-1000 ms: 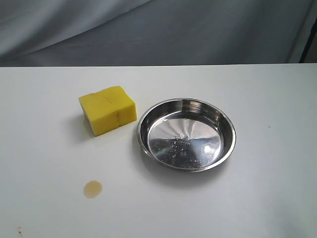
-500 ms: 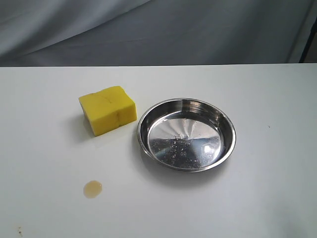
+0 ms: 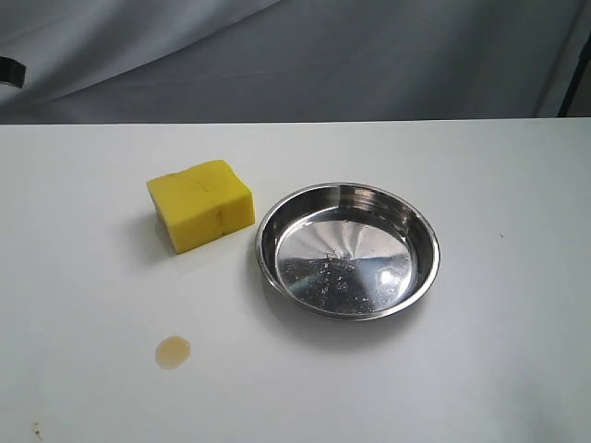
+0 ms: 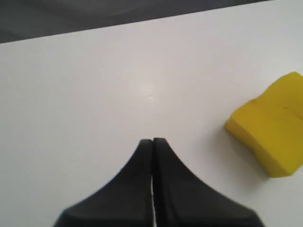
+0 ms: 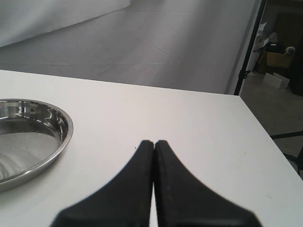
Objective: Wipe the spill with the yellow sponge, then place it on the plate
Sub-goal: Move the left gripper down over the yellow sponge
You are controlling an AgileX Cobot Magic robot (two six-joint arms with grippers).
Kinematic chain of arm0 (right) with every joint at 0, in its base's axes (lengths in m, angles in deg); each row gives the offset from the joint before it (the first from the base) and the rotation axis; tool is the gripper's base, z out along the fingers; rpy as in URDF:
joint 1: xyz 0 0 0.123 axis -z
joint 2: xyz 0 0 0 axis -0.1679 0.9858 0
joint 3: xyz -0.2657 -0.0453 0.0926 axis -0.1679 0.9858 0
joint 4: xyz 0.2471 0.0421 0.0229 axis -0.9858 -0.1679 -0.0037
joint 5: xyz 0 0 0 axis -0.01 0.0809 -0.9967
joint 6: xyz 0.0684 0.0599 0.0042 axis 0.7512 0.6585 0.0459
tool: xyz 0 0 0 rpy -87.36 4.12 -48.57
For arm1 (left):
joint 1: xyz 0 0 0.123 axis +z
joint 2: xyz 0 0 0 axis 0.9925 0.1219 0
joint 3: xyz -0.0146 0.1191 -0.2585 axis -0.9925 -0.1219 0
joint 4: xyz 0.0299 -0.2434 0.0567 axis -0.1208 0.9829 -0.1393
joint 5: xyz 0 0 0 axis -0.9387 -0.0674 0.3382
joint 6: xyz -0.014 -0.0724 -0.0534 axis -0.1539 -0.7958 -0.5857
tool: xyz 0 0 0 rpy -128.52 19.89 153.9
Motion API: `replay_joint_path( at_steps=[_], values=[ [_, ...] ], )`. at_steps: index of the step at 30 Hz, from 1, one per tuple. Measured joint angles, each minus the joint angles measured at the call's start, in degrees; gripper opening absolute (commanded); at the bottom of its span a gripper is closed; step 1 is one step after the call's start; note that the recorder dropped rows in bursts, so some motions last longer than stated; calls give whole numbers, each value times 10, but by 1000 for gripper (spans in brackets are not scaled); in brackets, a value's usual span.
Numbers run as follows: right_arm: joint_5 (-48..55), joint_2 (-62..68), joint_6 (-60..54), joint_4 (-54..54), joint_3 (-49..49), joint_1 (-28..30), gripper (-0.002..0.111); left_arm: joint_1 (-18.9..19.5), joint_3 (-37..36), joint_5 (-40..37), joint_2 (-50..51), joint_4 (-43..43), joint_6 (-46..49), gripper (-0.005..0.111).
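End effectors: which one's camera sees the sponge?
The left end effector: the yellow sponge shows in its view; the right end effector sees the plate instead.

place: test lab | grey cloth backdrop [image 3: 323,55], white table [image 3: 517,369] (boxes [image 5: 277,59] behind)

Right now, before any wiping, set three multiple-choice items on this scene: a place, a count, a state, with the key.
1. Relative to the yellow sponge, the spill lies: A touching it; B apart from it, on the table; C under it.
2. Things in the plate: A none; B one; C two.
3. The left gripper is: A open; B shut, empty; C shut on the yellow sponge.
Key: B, table shows between them; A, its base is bare; B, its jaws meet, nothing between.
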Motion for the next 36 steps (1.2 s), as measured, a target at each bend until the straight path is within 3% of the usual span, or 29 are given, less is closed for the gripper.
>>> replay_joint_path(
  at_steps=[7,20,25,30,36],
  values=[
    [0,0,0,0,0,0,0,0,41,-4,40,94,63,0],
    [0,0,0,0,0,0,0,0,49,44,42,99,73,0],
    [0,0,0,0,0,0,0,-2,50,31,56,139,134,0],
    [0,0,0,0,0,0,0,-38,50,30,93,189,205,0],
    [0,0,0,0,0,0,0,-107,51,25,154,200,285,0]
  ],
)
